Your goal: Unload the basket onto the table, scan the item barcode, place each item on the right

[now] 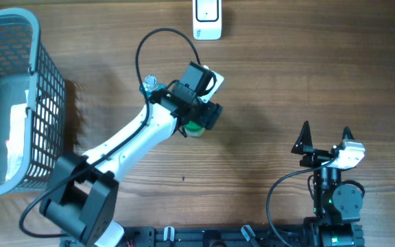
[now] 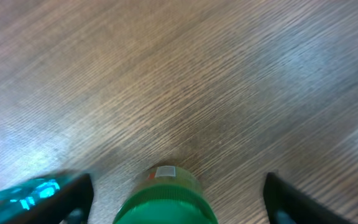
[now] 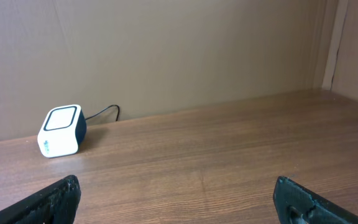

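Note:
The item is a small bottle with a green ribbed cap [image 2: 166, 205] and a little white label on its shoulder, standing on the wooden table. My left gripper [image 2: 178, 182] is open around it, with table showing on both sides between the cap and the dark fingers [image 2: 73, 196]. From overhead only a green edge of the bottle [image 1: 195, 130] peeks out under the left gripper [image 1: 199, 121]. The white barcode scanner [image 1: 208, 19] sits at the table's far edge, also seen as the scanner [image 3: 61, 132] in the right wrist view. My right gripper [image 1: 324, 139] is open and holds nothing, at the near right.
A grey mesh basket [image 1: 46, 103] holding white and grey packages stands at the far left. The scanner's black cable [image 3: 104, 112] trails along the back wall. A black cable [image 1: 158, 41] loops above the left arm.

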Robot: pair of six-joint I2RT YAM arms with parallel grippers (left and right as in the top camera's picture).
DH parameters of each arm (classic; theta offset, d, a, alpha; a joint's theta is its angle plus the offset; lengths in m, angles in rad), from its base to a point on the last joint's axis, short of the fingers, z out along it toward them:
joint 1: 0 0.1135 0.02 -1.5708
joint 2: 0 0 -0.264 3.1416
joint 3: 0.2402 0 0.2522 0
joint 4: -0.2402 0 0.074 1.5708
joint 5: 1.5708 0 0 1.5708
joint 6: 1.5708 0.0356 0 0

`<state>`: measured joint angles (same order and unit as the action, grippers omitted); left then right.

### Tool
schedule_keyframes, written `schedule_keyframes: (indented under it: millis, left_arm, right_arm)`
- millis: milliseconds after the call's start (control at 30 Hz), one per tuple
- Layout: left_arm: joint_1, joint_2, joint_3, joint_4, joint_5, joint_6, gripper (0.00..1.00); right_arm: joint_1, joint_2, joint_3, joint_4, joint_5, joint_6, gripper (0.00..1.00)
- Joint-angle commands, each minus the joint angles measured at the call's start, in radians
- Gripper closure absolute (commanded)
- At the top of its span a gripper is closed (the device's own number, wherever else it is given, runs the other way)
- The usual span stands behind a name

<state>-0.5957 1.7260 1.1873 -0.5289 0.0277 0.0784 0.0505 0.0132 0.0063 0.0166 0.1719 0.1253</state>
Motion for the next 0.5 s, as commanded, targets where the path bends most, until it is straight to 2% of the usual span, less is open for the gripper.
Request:
schedule_keyframes:
  millis: [0, 167, 467]
  left_arm:
    - [-0.003, 0.0, 0.004, 0.018, 0.016, 0.008, 0.0]
    - [-0.003, -0.038, 0.004, 0.025, 0.016, -0.106, 0.0]
    - [-0.014, -0.051, 0.004, -0.02, -0.005, -0.488, 0.0]
  right_arm:
    - [-0.003, -0.004, -0.001, 0.005, -0.016, -0.018, 0.0]
    - [-0.003, -0.004, -0.001, 0.005, -0.016, -0.018, 0.0]
    - [-0.003, -0.004, -0.001, 0.005, -0.016, -0.017, 0.0]
